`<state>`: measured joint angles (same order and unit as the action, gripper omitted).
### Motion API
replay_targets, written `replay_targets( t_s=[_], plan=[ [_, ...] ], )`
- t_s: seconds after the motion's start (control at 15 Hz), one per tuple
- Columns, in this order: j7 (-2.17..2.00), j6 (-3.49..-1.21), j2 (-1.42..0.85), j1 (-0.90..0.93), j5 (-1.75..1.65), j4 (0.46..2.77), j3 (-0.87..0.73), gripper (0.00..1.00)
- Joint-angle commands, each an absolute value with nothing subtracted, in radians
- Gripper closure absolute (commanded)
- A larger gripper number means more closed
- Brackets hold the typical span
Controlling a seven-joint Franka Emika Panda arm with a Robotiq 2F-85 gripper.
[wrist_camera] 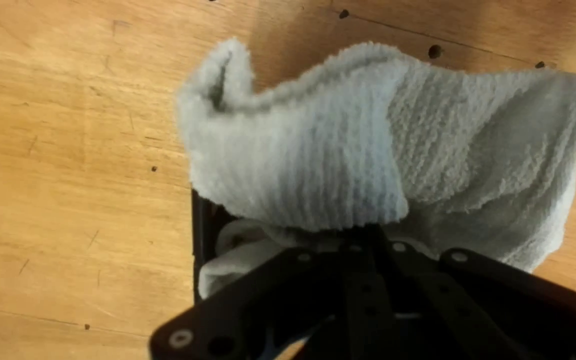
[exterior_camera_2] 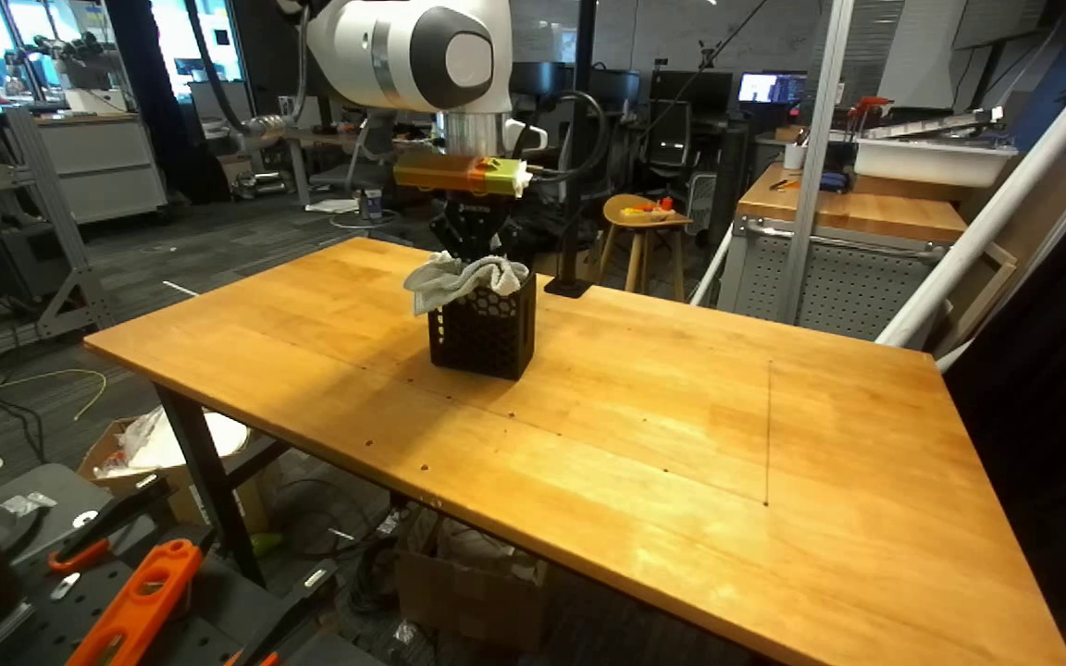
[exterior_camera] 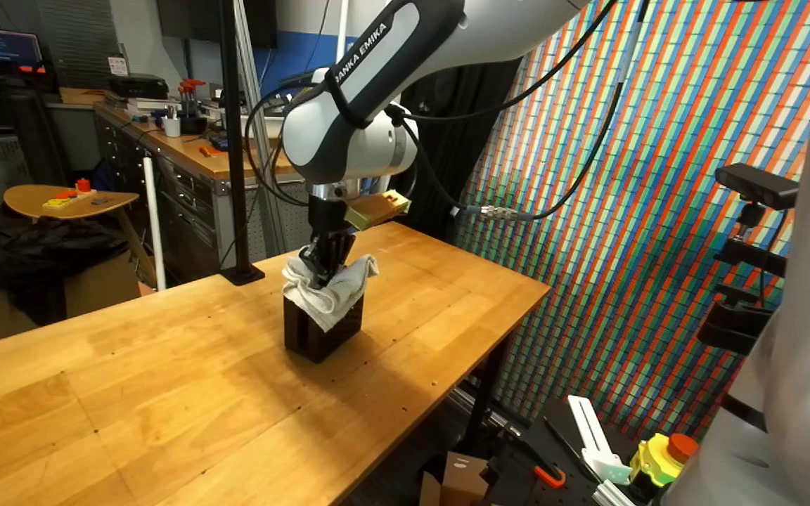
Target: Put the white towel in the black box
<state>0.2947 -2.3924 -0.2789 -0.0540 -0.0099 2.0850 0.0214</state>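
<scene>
Black box (exterior_camera_2: 482,338): stood upright on the wooden table (exterior_camera_2: 681,407), its mesh sides plain to me in an exterior view, near the black foot of a post (exterior_camera_2: 568,287).
White towel (wrist_camera: 293,165): sat rumpled across the box's top, partly in, partly out; a pointed corner hung down outside one wall, and pale cloth showed through the upper holes of the mesh.
Folds, by the wrist view: a thick roll lay along one edge, a smaller fold sat inside the rim, and a broad flap spread past the box.
Gripper (wrist_camera: 365,235): pointed down into the cloth, fingers pressed together, tips among the folds; whether any towel was pinched between them, I couldn't tell.
Robot arm (exterior_camera: 405,49): reached over the table, a gold-coloured block (exterior_camera_2: 445,174) at its wrist.
Wooden stool (exterior_camera: 25,200): stood beyond the table, bearing red and yellow pieces (exterior_camera: 60,202).
</scene>
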Motion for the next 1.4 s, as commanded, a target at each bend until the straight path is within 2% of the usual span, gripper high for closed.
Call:
replay_targets(
  t_s=[0.0,0.53,1.33],
  plan=[
    [0.312,-2.407,-0.353,-0.065,0.025,2.046,0.032,0.97],
    [0.338,-2.373,-0.475,-0.084,0.052,2.012,0.052,0.97],
    [0.31,-2.331,-0.356,-0.095,0.035,2.023,0.034,0.97]
  ],
)
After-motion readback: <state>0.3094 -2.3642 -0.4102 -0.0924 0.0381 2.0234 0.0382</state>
